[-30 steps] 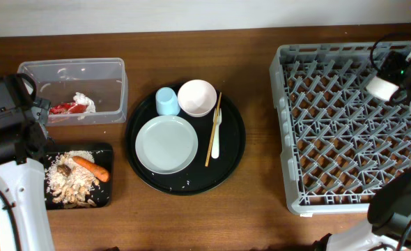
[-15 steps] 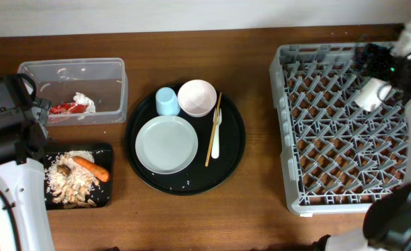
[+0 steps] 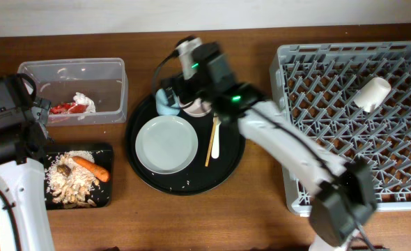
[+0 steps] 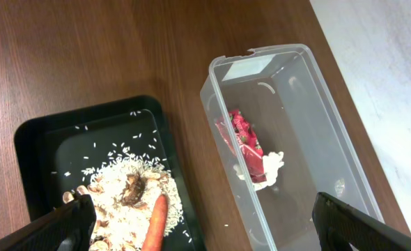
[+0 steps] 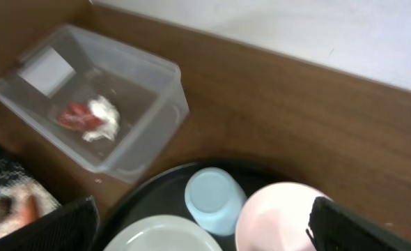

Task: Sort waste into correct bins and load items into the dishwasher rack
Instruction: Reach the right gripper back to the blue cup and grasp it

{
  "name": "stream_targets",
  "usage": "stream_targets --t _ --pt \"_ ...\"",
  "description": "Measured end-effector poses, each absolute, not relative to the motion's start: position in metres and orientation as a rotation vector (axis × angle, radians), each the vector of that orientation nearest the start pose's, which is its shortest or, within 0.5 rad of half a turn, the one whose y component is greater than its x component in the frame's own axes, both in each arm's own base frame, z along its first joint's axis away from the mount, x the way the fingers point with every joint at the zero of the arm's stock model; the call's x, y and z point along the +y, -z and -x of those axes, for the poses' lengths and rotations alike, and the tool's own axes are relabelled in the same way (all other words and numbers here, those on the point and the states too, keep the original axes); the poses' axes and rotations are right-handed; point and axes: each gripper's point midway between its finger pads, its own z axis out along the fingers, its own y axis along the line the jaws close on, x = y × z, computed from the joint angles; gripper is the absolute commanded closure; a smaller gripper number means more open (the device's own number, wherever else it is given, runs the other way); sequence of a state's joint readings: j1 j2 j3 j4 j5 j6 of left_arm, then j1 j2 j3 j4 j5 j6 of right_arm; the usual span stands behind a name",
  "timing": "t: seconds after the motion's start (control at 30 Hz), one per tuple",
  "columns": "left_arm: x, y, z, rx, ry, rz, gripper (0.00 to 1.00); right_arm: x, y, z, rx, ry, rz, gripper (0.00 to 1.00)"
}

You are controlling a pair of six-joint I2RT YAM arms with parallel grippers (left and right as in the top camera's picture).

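Brown wood tabletop (image 3: 254,209), pale wall (image 3: 87,14) behind. L gripper (image 4: 212,226) spread wide, empty, over clear tub (image 4: 310,118) edge. R gripper (image 5: 205,224) spread wide, empty, above blue cup (image 5: 212,199). White cup (image 3: 372,93) lies in rack (image 3: 400,153).

Even bright light, right wrist view blurred

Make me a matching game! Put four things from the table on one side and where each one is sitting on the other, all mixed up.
Things:
1. small white cup
2. carrot
3. red wrapper
4. grey plate

Places:
A. in the clear plastic tub
B. on the round black tray
C. in the dishwasher rack
D. in the shallow black tray

Right pairs: 1-C, 2-D, 3-A, 4-B.
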State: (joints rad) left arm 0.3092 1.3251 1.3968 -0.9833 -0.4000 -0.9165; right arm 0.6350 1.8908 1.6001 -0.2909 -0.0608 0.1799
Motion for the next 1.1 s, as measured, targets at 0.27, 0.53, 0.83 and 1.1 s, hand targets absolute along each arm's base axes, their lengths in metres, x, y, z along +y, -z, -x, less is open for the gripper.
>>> stream_targets --t 0.27,0.53,0.83,1.1 --pt "0.167 -0.263 -0.302 1.861 -0.218 1.512 0.01 0.365 -0.126 -0.471 2.187 -0.486 0.540 0.01" --pt "0.167 -0.263 -0.302 1.862 -0.218 1.512 0.01 0.375 -0.098 -0.474 2.197 -0.506 0.557 0.01" --pt "0.167 -0.263 -0.302 1.862 -0.218 1.512 0.01 0.380 -0.086 -0.475 2.183 -0.497 0.597 0.01" --pt "0.167 -0.263 -0.302 1.862 -0.218 1.512 0.01 0.394 -0.086 -0.465 2.157 -0.475 0.654 0.02"
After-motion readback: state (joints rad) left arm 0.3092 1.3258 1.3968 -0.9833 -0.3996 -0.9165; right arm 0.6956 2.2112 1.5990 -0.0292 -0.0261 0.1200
